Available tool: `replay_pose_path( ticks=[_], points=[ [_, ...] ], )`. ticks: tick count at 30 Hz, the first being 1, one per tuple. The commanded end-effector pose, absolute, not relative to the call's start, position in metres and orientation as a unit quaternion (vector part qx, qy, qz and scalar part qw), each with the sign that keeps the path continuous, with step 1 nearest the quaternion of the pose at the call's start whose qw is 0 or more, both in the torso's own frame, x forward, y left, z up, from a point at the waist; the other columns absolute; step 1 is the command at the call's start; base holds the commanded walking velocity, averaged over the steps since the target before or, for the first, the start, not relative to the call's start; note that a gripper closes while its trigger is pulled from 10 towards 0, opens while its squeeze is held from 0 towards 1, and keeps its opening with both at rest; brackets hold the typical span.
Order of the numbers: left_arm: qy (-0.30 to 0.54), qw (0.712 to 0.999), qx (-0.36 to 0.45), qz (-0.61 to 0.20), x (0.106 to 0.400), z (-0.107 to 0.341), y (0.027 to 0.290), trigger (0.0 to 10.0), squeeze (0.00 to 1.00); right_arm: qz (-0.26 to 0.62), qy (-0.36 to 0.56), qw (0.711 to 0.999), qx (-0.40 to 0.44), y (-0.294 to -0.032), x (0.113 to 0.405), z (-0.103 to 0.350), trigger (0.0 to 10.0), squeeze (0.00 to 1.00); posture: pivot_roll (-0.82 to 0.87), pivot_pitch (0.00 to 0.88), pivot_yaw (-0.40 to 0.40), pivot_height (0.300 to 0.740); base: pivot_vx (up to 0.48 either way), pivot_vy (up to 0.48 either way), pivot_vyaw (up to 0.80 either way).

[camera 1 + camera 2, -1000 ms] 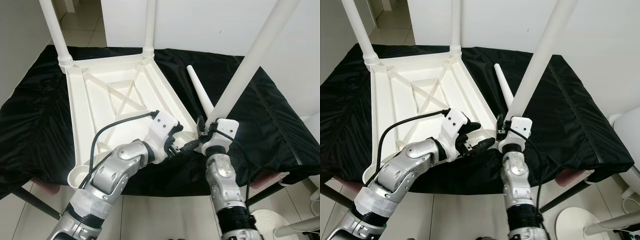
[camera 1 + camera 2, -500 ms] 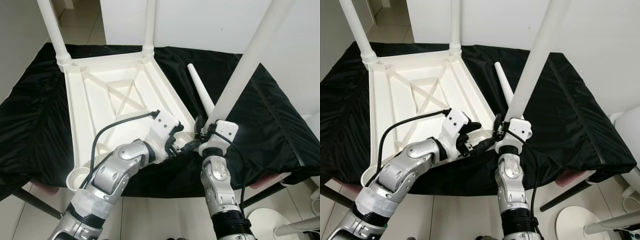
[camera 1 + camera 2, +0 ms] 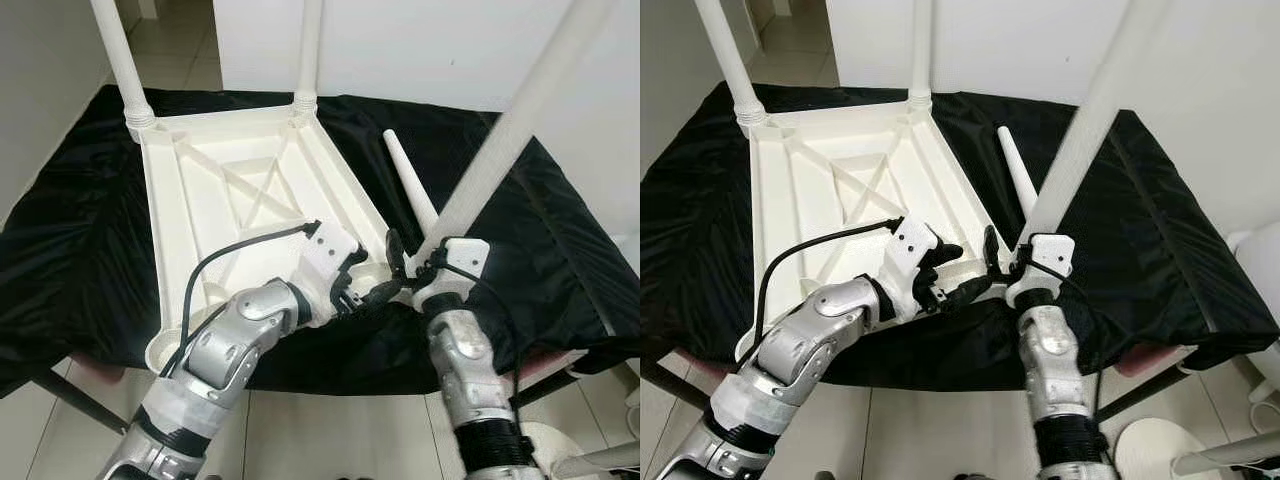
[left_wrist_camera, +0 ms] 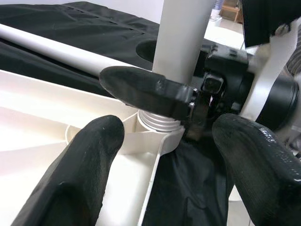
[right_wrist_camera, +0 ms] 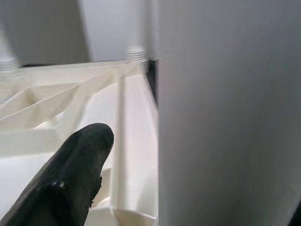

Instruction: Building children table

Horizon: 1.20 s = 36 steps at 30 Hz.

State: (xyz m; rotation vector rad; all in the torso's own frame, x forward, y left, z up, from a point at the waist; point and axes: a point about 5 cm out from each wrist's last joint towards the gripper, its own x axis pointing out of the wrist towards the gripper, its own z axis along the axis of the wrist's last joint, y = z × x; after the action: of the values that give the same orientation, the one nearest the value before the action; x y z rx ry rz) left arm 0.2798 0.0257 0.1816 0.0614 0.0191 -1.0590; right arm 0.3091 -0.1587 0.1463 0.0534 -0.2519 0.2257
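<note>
- Table top point(image 3: 240, 190), white plastic and ribbed, lies upside down on the black cloth point(image 3: 560, 240), its near right corner socket just in front of both grippers.
- Right gripper point(image 3: 412, 268) is open around the lower end of a long white leg point(image 3: 500, 150); the leg rises from between its fingers, tilted up and away to the right, and its grey threaded base sits at that corner socket point(image 4: 160, 129).
- Left gripper point(image 3: 372, 293) reaches in from the left with its fingers spread apart, straddling the same corner, just beside the right gripper; whether its fingers touch the table top I cannot tell.
- A loose leg point(image 3: 410, 185), tapered and smooth, lies flat on the cloth beyond the right gripper, beside the table top's right edge.
- Two fitted legs point(image 3: 120, 60) stand upright at the far corners, well beyond both grippers.
- Under the cloth stands a dark-legged support; around it lie pale floor tiles point(image 3: 330, 430) and white walls point(image 3: 420, 50).
</note>
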Motion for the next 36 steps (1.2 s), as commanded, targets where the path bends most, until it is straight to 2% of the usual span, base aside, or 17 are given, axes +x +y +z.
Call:
replay_pose_path(
  ticks=[1,8,12,13,15,16,17,18,22,23,24,26,27,32,33,34,36],
  points=[
    [0.004,0.849,0.039,-0.527,0.276,0.183,0.021,10.0,0.0,0.132,-0.117,0.984,0.03,-0.156,0.31,0.145,10.0,0.0,0.02,0.035,-0.038,0.74,0.0,0.0,0.0],
    [0.006,0.844,0.041,-0.535,0.274,0.182,0.02,10.0,0.0,0.208,-0.081,0.974,-0.024,-0.182,0.312,0.138,9.8,0.0,0.02,0.036,-0.031,0.74,0.0,0.0,0.0],
    [0.006,0.843,0.041,-0.536,0.273,0.182,0.019,10.0,0.0,0.224,-0.069,0.972,-0.031,-0.187,0.312,0.135,9.8,0.0,0.02,0.036,-0.031,0.74,0.0,0.0,0.0],
    [0.006,0.843,0.041,-0.536,0.273,0.182,0.019,10.0,0.0,0.232,-0.063,0.97,-0.029,-0.188,0.312,0.134,7.3,0.0,0.02,0.038,-0.027,0.74,0.0,0.0,0.0],
    [0.006,0.843,0.041,-0.536,0.273,0.183,0.019,10.0,0.0,0.238,-0.059,0.969,-0.031,-0.19,0.313,0.134,7.3,0.0,0.02,0.038,-0.027,0.74,0.0,0.0,0.0],
    [0.006,0.843,0.04,-0.536,0.273,0.183,0.019,10.0,0.0,0.241,-0.055,0.968,-0.029,-0.192,0.314,0.133,4.8,0.0,0.02,0.042,-0.023,0.74,0.0,0.0,0.0],
    [0.006,0.843,0.04,-0.536,0.273,0.183,0.019,10.0,0.0,0.241,-0.055,0.968,-0.029,-0.192,0.314,0.133,4.8,0.0,0.02,0.042,-0.023,0.74,0.0,0.0,0.0],
    [0.007,0.843,0.04,-0.536,0.274,0.183,0.019,10.0,0.0,0.25,-0.052,0.966,-0.035,-0.197,0.317,0.136,2.6,0.0,0.02,0.046,-0.023,0.74,0.0,0.0,0.0],
    [0.007,0.843,0.04,-0.536,0.274,0.183,0.018,10.0,0.0,0.256,-0.053,0.964,-0.042,-0.2,0.319,0.138,2.7,0.0,0.02,0.048,-0.022,0.74,0.0,0.0,0.0],
    [0.007,0.844,0.04,-0.536,0.274,0.183,0.018,10.0,0.0,0.257,-0.053,0.964,-0.043,-0.202,0.32,0.139,3.1,0.0,0.02,0.048,-0.022,0.74,0.0,0.0,0.0],
    [0.006,0.844,0.04,-0.535,0.274,0.184,0.018,10.0,0.0,0.255,-0.052,0.965,-0.044,-0.205,0.323,0.14,0.7,0.0,0.02,0.051,-0.024,0.74,0.0,0.0,0.0],
    [0.006,0.844,0.039,-0.535,0.275,0.184,0.018,10.0,0.0,0.253,-0.052,0.965,-0.044,-0.207,0.324,0.142,0.7,0.0,0.02,0.053,-0.025,0.74,0.0,0.0,0.0],
    [0.006,0.845,0.039,-0.534,0.275,0.184,0.018,10.0,0.0,0.256,-0.049,0.964,-0.046,-0.209,0.325,0.142,0.0,0.0,0.02,0.053,-0.026,0.74,0.0,0.0,0.0],
    [0.005,0.847,0.038,-0.531,0.276,0.185,0.019,10.0,0.0,0.262,-0.032,0.964,-0.038,-0.211,0.326,0.138,0.0,0.0,0.02,0.058,-0.027,0.74,0.0,0.0,0.0],
    [0.005,0.847,0.038,-0.53,0.275,0.185,0.019,10.0,0.0,0.258,-0.027,0.965,-0.038,-0.211,0.326,0.137,7.2,0.0,0.02,0.059,-0.026,0.74,0.0,0.0,0.0],
    [0.006,0.847,0.038,-0.53,0.275,0.185,0.02,10.0,0.0,0.251,-0.026,0.967,-0.032,-0.21,0.327,0.137,10.0,0.0,0.02,0.061,-0.029,0.74,0.0,0.0,0.0],
    [0.006,0.847,0.038,-0.53,0.275,0.185,0.02,10.0,0.0,0.246,-0.026,0.969,-0.027,-0.209,0.327,0.137,10.0,0.0,0.02,0.061,-0.029,0.74,0.0,0.0,0.0]
  ],
)
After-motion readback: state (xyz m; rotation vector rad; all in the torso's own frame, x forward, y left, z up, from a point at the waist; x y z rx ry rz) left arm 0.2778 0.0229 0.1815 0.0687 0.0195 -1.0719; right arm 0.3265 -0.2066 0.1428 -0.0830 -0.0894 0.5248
